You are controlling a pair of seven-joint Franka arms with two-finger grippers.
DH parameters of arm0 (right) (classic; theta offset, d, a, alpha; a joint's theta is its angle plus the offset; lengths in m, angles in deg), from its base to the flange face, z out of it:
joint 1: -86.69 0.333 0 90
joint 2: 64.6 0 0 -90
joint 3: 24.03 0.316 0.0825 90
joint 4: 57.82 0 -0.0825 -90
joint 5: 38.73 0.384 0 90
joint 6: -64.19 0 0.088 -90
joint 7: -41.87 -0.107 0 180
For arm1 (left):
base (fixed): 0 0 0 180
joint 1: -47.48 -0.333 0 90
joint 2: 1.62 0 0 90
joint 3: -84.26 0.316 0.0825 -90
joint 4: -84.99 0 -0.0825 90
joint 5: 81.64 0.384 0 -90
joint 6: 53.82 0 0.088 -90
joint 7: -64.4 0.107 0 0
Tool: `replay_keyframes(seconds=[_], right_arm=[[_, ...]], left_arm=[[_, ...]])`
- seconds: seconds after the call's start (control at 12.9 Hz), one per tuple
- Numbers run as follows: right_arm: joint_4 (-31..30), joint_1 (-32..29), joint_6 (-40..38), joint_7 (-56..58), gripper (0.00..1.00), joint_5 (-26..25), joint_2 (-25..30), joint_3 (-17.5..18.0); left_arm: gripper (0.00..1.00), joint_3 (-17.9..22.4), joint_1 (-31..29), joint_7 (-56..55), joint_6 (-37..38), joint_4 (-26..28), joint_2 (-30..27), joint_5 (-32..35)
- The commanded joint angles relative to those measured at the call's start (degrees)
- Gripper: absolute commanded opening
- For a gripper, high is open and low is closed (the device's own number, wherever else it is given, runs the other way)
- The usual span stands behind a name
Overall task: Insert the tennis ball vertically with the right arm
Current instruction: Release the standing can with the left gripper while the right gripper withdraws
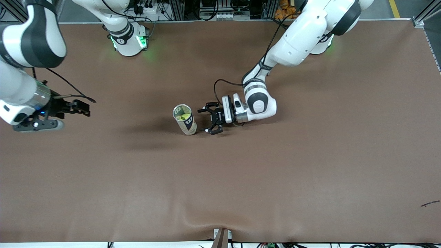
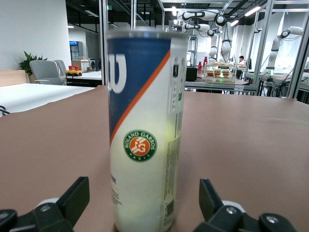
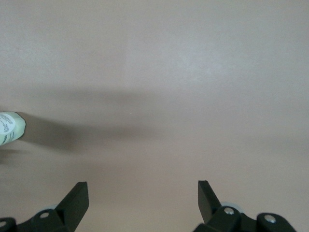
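Observation:
A tennis ball can [image 1: 186, 123] stands upright mid-table with its top open. A yellow-green tennis ball [image 1: 184, 116] with a black logo sits inside it. In the left wrist view the can [image 2: 145, 121] has a blue and white label with an orange stripe. My left gripper [image 1: 206, 120] is open and low at the table beside the can, toward the left arm's end. Its fingers [image 2: 72, 199] point at the can without touching. My right gripper [image 1: 83, 107] is open and empty over bare table toward the right arm's end. Its wrist view shows only a bit of the can, at the left edge.
The brown table mat [image 1: 275, 172] spreads wide around the can. A small dark scrap [image 1: 430, 203] lies near the front edge at the left arm's end. A bracket [image 1: 222, 237] sits at the middle of the front edge.

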Motion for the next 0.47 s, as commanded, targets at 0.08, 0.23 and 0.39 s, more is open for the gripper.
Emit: replay_keyframes(seconds=[0.08,0.23,0.39], right_arm=[[4.92,3.71,-7.46,1.96,1.0,3.63,2.58,-6.73],[9.5,4.42,-12.38,1.69,1.0,3.81,2.58,-8.32],[12.67,4.86,-15.99,-0.31,1.0,3.99,2.58,-9.9]], left_arm=[[1.0,-0.99,-5.45,0.21,1.39,9.62,-7.79,7.29],[1.0,-0.91,-7.74,-4.35,2.0,11.74,-10.08,13.26],[1.0,-0.99,-10.9,-8.66,2.09,12.1,-10.79,20.98]])
